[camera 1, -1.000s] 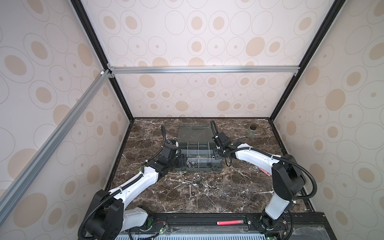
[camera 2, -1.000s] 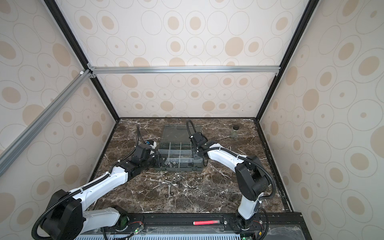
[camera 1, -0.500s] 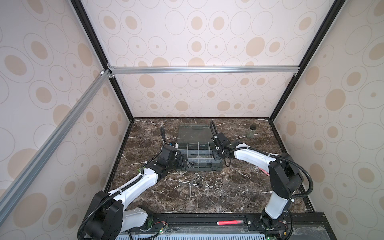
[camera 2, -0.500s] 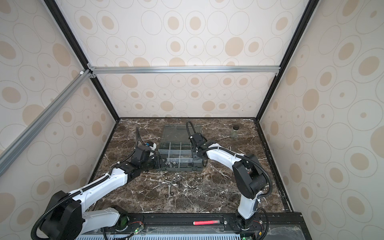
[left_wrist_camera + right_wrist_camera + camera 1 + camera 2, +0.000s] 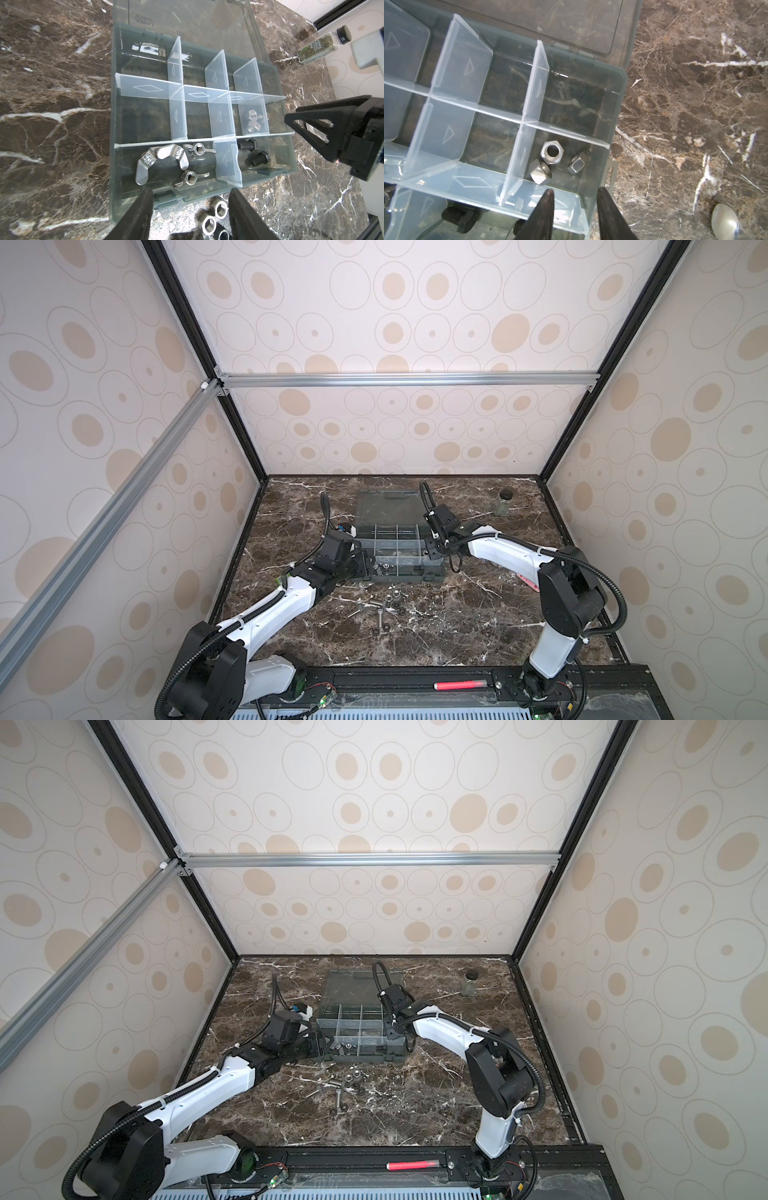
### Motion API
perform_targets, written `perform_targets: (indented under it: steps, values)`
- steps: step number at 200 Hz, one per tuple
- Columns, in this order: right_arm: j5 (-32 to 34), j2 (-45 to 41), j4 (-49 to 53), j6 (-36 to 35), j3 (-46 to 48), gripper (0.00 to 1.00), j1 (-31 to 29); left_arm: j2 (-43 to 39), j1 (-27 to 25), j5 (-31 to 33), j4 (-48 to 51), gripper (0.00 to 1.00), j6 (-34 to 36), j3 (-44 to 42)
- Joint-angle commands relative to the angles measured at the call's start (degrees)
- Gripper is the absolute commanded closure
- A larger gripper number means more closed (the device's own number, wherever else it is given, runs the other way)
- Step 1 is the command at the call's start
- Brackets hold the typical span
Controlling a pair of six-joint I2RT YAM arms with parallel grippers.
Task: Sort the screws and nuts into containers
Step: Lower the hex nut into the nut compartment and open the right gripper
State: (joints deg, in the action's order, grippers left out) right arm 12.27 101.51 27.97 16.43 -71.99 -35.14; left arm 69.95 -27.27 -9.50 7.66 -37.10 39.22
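The grey organizer box [image 5: 399, 577] lies open at mid table, its containers split by clear dividers. My left gripper [image 5: 190, 199] hovers open and empty at the box's near left corner, above loose hex nuts [image 5: 216, 212] on the marble. Wing nuts [image 5: 166, 164] fill the compartment beyond it, and black screws [image 5: 253, 153] lie in the one beside that. My right gripper [image 5: 574, 193] stands open and empty over the box's right end, where three hex nuts [image 5: 552, 153] sit in a compartment. More screws and nuts [image 5: 388, 608] lie scattered in front of the box.
The box's clear lid [image 5: 388, 506] lies flat behind it. A small glass jar with a black lid [image 5: 503, 502] stands at the back right. A red stick [image 5: 459, 684] rests on the front rail. A small silver disc [image 5: 724, 220] lies on the marble right of the box.
My right gripper's jaws have parted over the box's right end, and that arm has shifted slightly. The left arm has hardly moved.
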Motion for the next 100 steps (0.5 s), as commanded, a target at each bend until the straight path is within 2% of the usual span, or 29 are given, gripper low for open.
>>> perform_targets:
  steps: [1,49,100]
  values:
    - [0.4,-3.0,0.8,0.3,1.1,0.62,0.3,-0.3,0.3,-0.9,-1.5,0.42,-0.6,0.0]
    - [0.7,-7.7,0.4,2.4,5.3,0.62,0.4,0.7,-0.5,-1.9,-1.8,0.44,0.5,0.4]
    - [1.0,-12.1,0.2,4.8,8.8,0.61,0.8,2.3,-4.2,-0.8,-1.4,0.45,1.3,0.6]
